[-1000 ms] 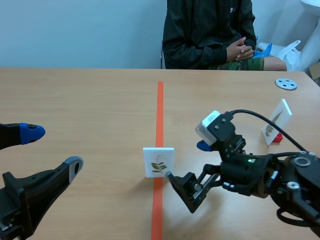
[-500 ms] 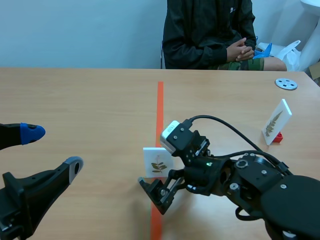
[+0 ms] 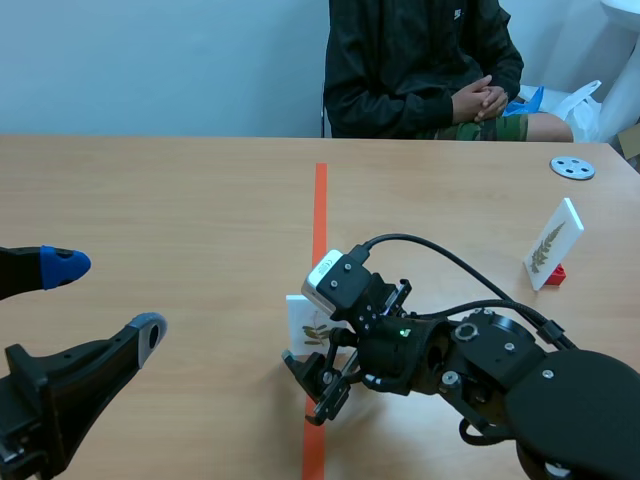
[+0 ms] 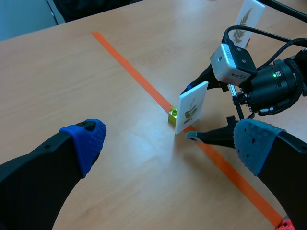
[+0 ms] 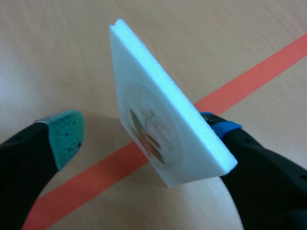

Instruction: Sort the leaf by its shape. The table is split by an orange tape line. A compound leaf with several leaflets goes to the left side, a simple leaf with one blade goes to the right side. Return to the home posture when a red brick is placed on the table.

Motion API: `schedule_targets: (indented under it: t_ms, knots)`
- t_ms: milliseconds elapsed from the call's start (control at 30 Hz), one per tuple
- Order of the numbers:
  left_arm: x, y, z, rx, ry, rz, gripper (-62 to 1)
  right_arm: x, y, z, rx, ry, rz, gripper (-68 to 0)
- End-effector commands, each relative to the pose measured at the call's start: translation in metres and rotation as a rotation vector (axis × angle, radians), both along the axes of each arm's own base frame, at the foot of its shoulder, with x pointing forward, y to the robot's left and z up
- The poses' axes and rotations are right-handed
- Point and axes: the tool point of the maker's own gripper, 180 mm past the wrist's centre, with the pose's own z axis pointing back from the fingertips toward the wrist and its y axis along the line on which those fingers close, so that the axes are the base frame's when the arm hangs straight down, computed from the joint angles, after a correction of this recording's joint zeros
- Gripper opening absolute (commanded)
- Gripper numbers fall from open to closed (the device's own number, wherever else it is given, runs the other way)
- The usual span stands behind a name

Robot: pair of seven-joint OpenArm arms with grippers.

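Observation:
A white card (image 3: pixel 303 318) with a pressed sprig of several leaflets stands on the orange tape line (image 3: pixel 320 205), on a small yellow base (image 4: pixel 173 115). My right gripper (image 3: pixel 312 338) is open and straddles the card. In the right wrist view the card (image 5: pixel 158 120) stands between the fingers. The blue pad (image 5: pixel 224 127) is against its back and the green pad (image 5: pixel 66 135) is well clear of its face. My left gripper (image 3: pixel 105 297) hangs open at the near left, far from the card (image 4: pixel 192 106).
A second leaf card (image 3: pixel 553 240) stands on a red base (image 3: pixel 556 275) at the right. A grey disc (image 3: pixel 572 167) lies at the far right. A person (image 3: pixel 415 70) sits across the table with hands folded.
My right gripper moved left from beside the card until its open fingers stand on either side of it. The left arm has not moved.

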Motion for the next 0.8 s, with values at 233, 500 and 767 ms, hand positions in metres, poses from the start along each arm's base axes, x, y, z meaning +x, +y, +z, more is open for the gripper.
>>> schedule_targets:
  t_ms: [233, 500, 767]
  knots:
    - [0.002, -0.004, 0.011, -0.025, -0.034, 0.000, -3.7, 0.009, -0.001, 0.010, 0.016, -0.031, -0.006, -48.8]
    - [0.002, -0.004, 0.011, -0.025, -0.034, 0.000, -3.7, 0.009, -0.004, 0.010, 0.011, -0.031, -0.007, -65.7]
    - [0.002, -0.004, 0.011, -0.025, -0.034, 0.000, -3.7, 0.023, -0.010, 0.035, 0.037, -0.089, -0.047, -66.2]
